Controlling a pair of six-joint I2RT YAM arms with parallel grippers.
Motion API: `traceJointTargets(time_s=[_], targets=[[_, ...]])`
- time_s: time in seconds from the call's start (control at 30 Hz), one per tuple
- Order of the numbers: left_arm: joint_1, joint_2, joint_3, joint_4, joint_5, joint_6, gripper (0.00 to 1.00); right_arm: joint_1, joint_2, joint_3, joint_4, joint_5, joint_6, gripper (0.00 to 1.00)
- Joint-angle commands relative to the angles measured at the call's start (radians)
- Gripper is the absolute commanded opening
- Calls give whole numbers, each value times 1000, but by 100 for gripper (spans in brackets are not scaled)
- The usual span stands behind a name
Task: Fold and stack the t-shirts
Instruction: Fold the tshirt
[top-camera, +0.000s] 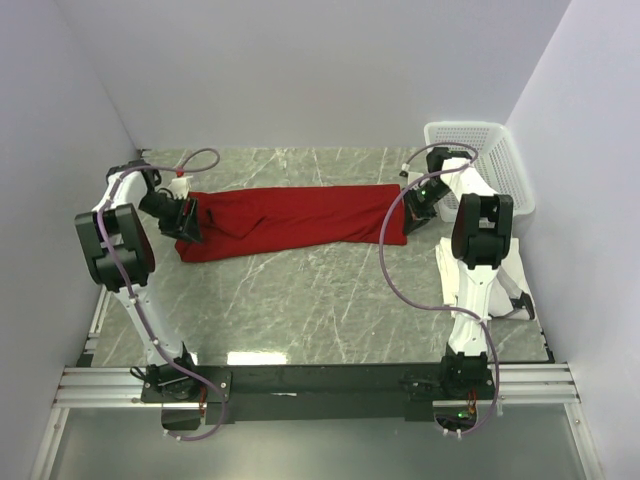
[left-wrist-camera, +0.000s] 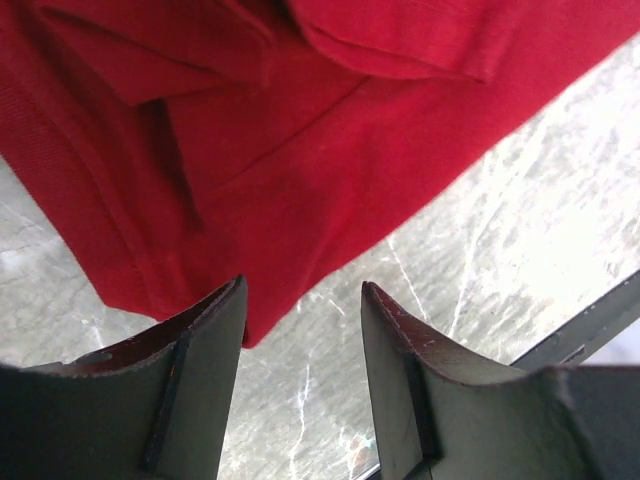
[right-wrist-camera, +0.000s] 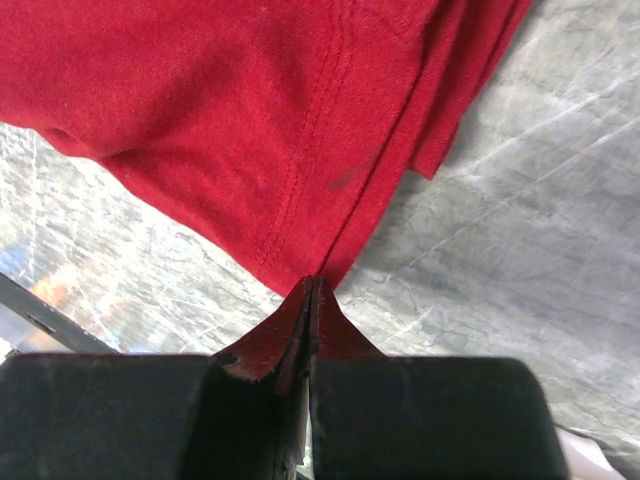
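The red t-shirt (top-camera: 290, 220) lies folded into a long band across the far part of the marble table. My left gripper (top-camera: 190, 222) is at the band's left end. In the left wrist view its jaws (left-wrist-camera: 302, 288) stand open, with the red cloth (left-wrist-camera: 300, 150) just ahead and bare table in the gap. My right gripper (top-camera: 415, 205) is at the band's right end. In the right wrist view it (right-wrist-camera: 313, 282) is shut on the corner of the red hem (right-wrist-camera: 250, 120). The white t-shirt lies folded at the table's right side, by the right arm.
A white plastic mesh basket (top-camera: 470, 150) stands at the back right corner, behind the right arm. Walls close in the table (top-camera: 320, 300) on the left, back and right. A purple cable (top-camera: 395, 270) loops down from the right arm.
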Motion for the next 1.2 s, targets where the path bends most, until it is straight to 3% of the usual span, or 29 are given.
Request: traceJointTargets(time_s=[0.0,0.73,0.93,1.13,1.17], targets=[[-3,14,7,21,-32,-39,55,-5,20,13,-32,-20,-25,0],[-16,67,4,28,-96,-93,43,-22,12,15,-44,-53,-57,0],[-19,71,22,19,-73,-96,29,-26,6,20,-45,-63,-61,0],[-16,69,43,-5,-50,-90,9,-34,-9,18,-44,-62,-70,0],[-16,66,45,-7,-53,-90,2,-36,-9,18,-45,-62,-73,0]])
